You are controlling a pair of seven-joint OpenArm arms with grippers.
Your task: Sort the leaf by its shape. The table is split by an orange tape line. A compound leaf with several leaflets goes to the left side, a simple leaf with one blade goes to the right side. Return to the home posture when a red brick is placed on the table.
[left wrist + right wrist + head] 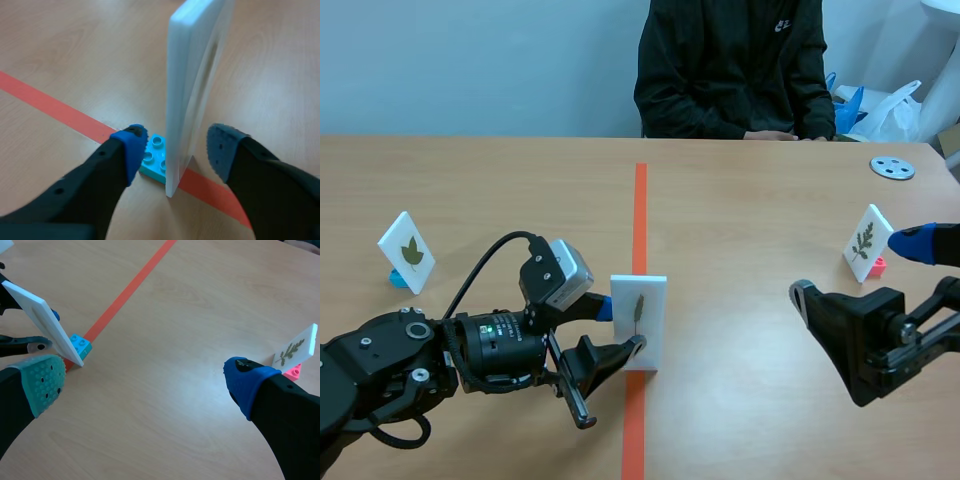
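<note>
The white leaf card [639, 320] is being supported upright by a cyan brick [156, 157] on the orange tape line [640, 200]. It is being straddled, not pinched, by the spread left gripper [620, 328]. The right gripper [145, 382] is being held wide open, well apart.

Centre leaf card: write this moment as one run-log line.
left gripper open, straddling leaf card | card standing on tape line | right gripper open, empty

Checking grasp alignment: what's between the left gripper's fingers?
The white card on its cyan brick stands between the left gripper fingers, on the tape line. The left wrist view shows it; neither pad presses the card.
</note>
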